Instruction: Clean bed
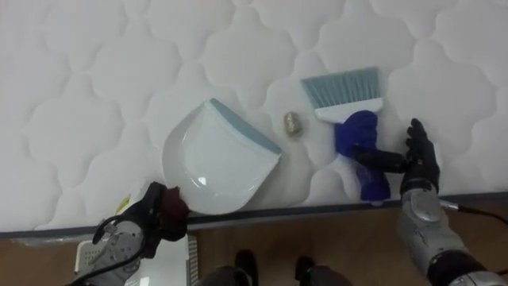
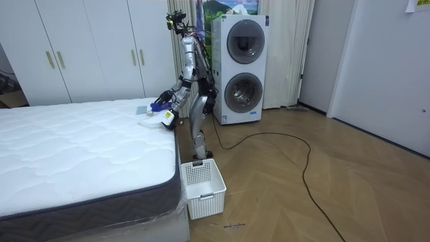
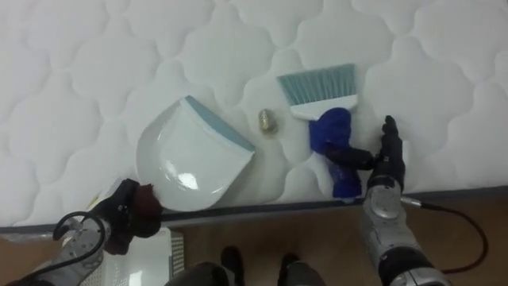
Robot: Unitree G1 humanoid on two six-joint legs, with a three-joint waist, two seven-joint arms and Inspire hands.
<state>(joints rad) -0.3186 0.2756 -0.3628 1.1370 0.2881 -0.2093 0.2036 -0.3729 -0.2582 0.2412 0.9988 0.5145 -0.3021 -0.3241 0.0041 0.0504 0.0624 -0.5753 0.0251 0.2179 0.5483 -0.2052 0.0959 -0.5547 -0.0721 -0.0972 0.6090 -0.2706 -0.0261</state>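
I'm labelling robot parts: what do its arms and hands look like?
Both forearms are silver-grey cylinders. The right hand is black, with a thin dark cable at its wrist. The left hand is dark with a maroon patch and a looped black cable beside it.

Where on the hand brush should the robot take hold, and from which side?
Grip the brush by its blue handle, not the bristles. The handle points back toward the near edge of the mattress, where the robot stands, and the bristles point away. The right hand lies beside the handle with its thumb across it, so it should probably close from the robot's right.
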